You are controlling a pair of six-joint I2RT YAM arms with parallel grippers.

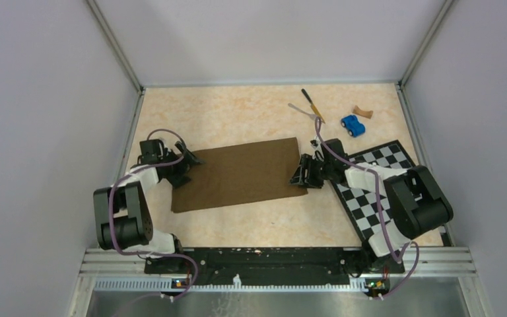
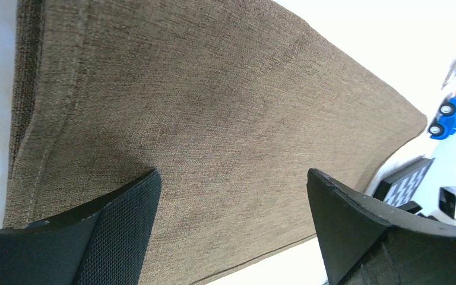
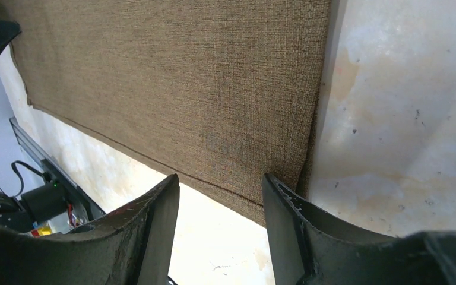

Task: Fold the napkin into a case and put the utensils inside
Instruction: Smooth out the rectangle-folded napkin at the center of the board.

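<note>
We start with the napkin (image 1: 237,173), which lies flat in the middle of the table (image 1: 237,119) as a long dark brown rectangle, its length running left to right on a slight tilt. The left wrist view shows a layered hem along one short end, so we judge it has been folded at least once, though it is not yet the narrow case the task wants.

One arm sits at each short end. The left gripper (image 2: 233,178) hangs over the left end with its fingers spread wide and nothing between them but cloth lying flat beneath. The right gripper (image 3: 221,181) hovers at the near right corner with its jaws apart (narrower than the left pair). We see bare table and the cloth's edge through the gap, and nothing pinched. We read this pairing as deliberate: with an arm at either end, both can lift one long edge together and keep the next fold straight.

The utensils wait at the far side, well apart from the cloth. The knife (image 1: 312,104) and the fork (image 1: 298,109) lie close together, out of the way of the folding. Near them sits a blue toy car (image 1: 352,125), and a checkered board (image 1: 386,158) lies under the right arm.
</note>
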